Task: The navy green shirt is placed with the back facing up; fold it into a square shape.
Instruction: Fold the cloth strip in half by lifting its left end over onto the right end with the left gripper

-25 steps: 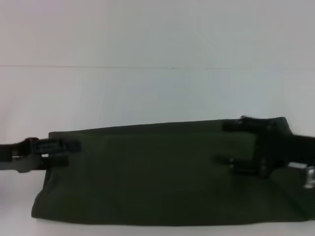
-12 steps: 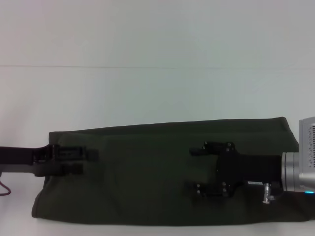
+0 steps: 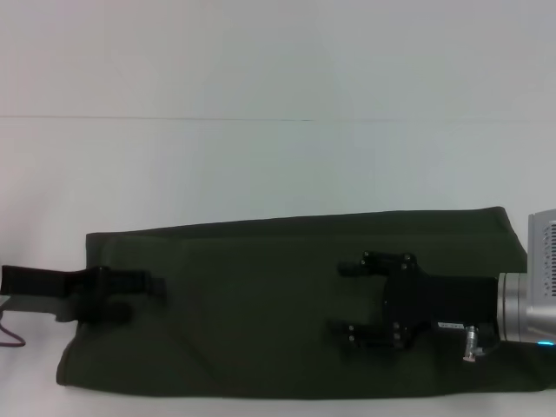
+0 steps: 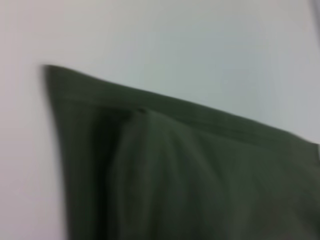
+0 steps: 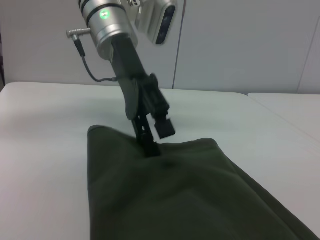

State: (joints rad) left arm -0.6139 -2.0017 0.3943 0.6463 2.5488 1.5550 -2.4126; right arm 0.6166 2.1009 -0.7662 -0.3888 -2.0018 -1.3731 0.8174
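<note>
Left gripper [image 3: 143, 291] first: it sits low at the left end of the navy green shirt [image 3: 278, 304], and the right wrist view has it tilted down with its fingertips dug into the cloth right at that short edge. It isn't pinched on the fabric; its jaws are wide open. Over to the right gripper [image 3: 339, 295], which hangs above the right half of the shirt with its jaws spread wide apart, holding nothing, fingers pointing left across the cloth.

Step in hand, by my reading: the long folds are done, since the shirt lies as a long narrow band across the near part of the white worktop [image 3: 278, 165], and what remains is folding that band end over end to get a square. The next move calls for the left end to be lifted cleanly and carried rightward over the middle, both layers together, with the edges kept lined up so the corners land square.

Material now: dark olive cotton, matte, soft, plain on the side showing. Layers are stacked, edges rounded and slightly puffy, a shallow ridge running along the band. Around it, a smooth, pale, bare worktop surface.
</note>
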